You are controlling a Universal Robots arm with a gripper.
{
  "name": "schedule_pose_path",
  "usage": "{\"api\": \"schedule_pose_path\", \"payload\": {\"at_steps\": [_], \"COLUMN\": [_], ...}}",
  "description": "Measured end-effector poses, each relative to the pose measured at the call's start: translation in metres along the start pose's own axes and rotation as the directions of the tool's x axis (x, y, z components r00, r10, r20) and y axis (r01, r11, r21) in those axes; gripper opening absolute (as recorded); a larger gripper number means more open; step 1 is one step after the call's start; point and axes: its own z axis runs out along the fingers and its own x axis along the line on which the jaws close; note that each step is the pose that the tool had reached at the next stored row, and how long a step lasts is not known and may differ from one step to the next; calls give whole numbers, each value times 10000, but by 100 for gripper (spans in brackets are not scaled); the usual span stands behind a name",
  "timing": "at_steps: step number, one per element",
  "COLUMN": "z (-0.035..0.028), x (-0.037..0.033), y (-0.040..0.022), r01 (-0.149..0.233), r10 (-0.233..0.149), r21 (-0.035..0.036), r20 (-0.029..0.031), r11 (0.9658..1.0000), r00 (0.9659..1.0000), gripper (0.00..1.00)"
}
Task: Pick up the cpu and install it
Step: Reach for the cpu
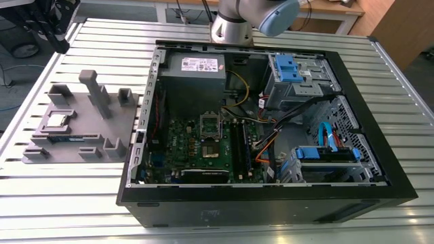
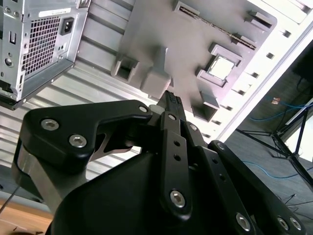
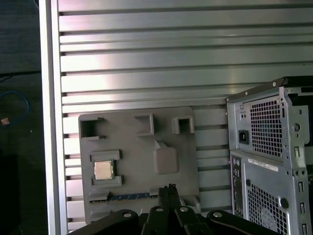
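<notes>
The cpu point(image 1: 56, 120) sits in the grey tray point(image 1: 125, 129), at the exterior view's left of the computer case point(image 1: 271, 203); the gripper point(image 3: 170, 189) is well apart from it, fingers pinched together, empty.

the exterior view looks down at a slant from high up, taking in the whole open case point(image 1: 257, 206), the tray point(image 1: 101, 124) at the exterior view's left and the slatted tabletop point(image 1: 61, 203). both wrist views look down past the hand point(image 3: 169, 188) from well above. they share the tray, the case's rear panel and the tabletop. the second wrist view is tilted and sits closer behind the hand.
</notes>
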Motion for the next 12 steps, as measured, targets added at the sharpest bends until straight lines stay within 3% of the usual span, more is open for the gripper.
{"api": "schedule_pose_path", "payload": {"at_steps": [8,12], "z": [-6,-7], "x": [148,181], "y": [-11,-14], "r01": [0,1], "r10": [0,-1], "r21": [0,-1], "r20": [4,5], "r11": [10000,10000], "r00": [10000,10000], "gripper": [11,11]}}
